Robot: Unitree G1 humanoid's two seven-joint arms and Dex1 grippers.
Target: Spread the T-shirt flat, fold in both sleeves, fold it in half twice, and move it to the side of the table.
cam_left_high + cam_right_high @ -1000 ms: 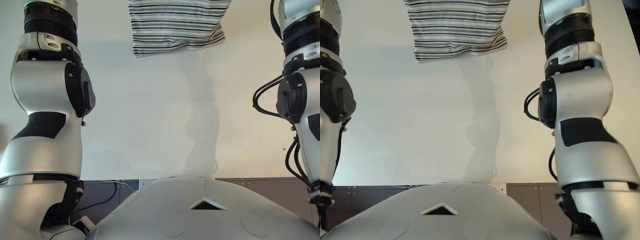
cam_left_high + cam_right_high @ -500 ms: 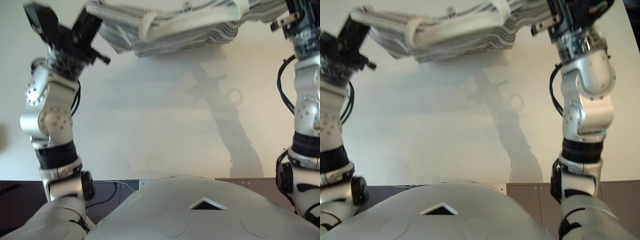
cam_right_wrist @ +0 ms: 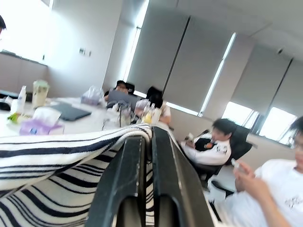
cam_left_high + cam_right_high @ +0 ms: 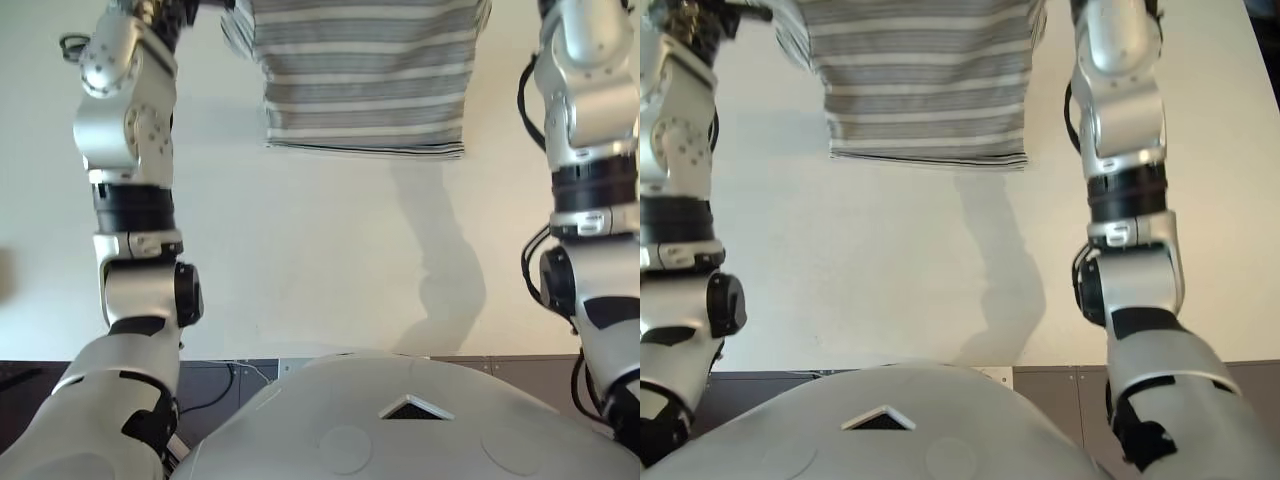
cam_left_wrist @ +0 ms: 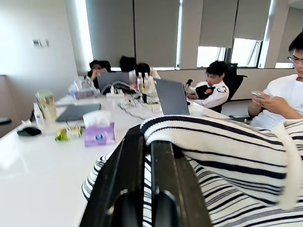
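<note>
The black-and-white striped T-shirt (image 4: 365,80) is held up over the far part of the white table (image 4: 320,260), spread as a flat panel with its hem edge toward me. Both arms stretch away along its two sides. In the left wrist view my left gripper (image 5: 147,138) is shut on a fold of the striped T-shirt (image 5: 227,156). My right gripper (image 3: 147,133) is likewise shut on the striped T-shirt (image 3: 52,175), which drapes over its dark fingers (image 3: 124,161). The shirt's upper part and sleeves are cut off by the head views' top edge.
One of my arms casts a grey shadow (image 4: 440,250) on the table's near right part. The table's front edge (image 4: 250,358) runs close to me. The wrist views look over the far part of the same white table (image 5: 42,151) with a tissue box, laptops and seated people.
Half a second ago the shirt hung bunched crosswise between the grippers. Now it is drawn out into a flat striped panel, and both arms have moved lower.
</note>
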